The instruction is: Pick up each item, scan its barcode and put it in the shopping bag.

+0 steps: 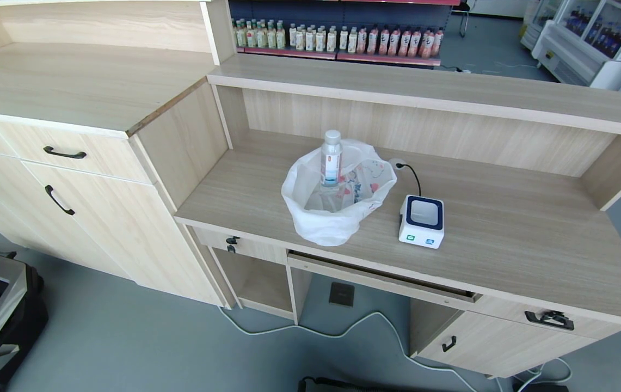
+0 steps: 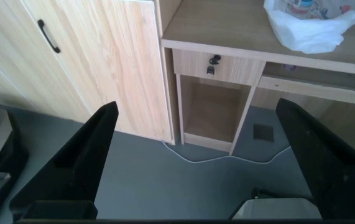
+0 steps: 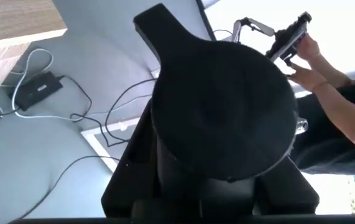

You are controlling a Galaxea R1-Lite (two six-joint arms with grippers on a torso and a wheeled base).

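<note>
left gripper (image 2: 196,106) spread wide over the floor (image 2: 165,177); right gripper (image 3: 221,112): holding a black object. bottle (image 1: 331,158) stands upright inside shopping bag (image 1: 315,228) on the counter (image 1: 506,245), scanner (image 1: 422,220) at bag's 3 o'clock.

The white plastic shopping bag (image 1: 321,228) bears red-and-blue print. The boxy white scanner (image 1: 422,220) has a navy face.

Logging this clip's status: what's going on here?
A black object is being held in the right gripper right now. A clear plastic bottle with a white cap stands upright inside the white plastic shopping bag on the light wooden counter, with the white barcode scanner beside the bag. The left gripper hangs open and empty, low in front of the counter.
</note>
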